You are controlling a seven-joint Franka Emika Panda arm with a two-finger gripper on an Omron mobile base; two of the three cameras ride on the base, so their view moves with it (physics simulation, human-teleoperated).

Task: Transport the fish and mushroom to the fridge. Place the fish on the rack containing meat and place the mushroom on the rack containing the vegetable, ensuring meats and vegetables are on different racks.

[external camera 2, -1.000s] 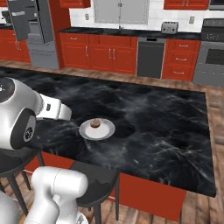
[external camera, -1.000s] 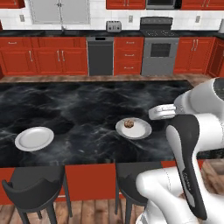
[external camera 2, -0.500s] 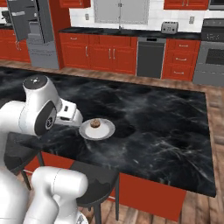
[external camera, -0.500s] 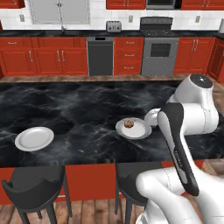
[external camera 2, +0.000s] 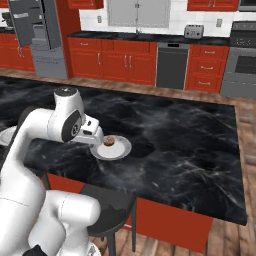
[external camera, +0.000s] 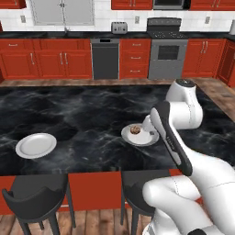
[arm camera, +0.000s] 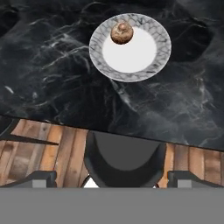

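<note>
Mushroom: while it has not been lifted yet, the mushroom (arm camera: 121, 33) sits on a small patterned plate (arm camera: 151, 70), near that plate's rim; it shows too in the left base view (external camera: 135, 130) and the right base view (external camera 2: 109, 142).
Plate: it rests on the black marble tabletop (external camera: 82, 110), close to the edge that faces the stools.
End effector: the end effector (arm camera: 111, 180) is released, its jaws spread wide with nothing between them; it hangs above the tabletop's near edge and looks down at the plate from well apart.
Done: judging by how things lie, only the fish's part of the transport is complete; the mushroom is not gripped and not in the fridge.
Left: reach down to the mushroom, close on it, carry it to the fridge (external camera 2: 37, 35) and set it on the rack with the vegetable.
Second plate: a plain white plate (external camera: 36, 145) lies well apart on the tabletop; it looks bare, though it is too small to be sure.
Hidden: I cannot make out the fish anywhere; the fridge is cut off at the frame's corner, so its racks, meat and vegetable cannot be read.
Blocked: in both base views the arm's wrist covers the fingers, and a dark stool (arm camera: 124, 159) fills the space under the hand.
</note>
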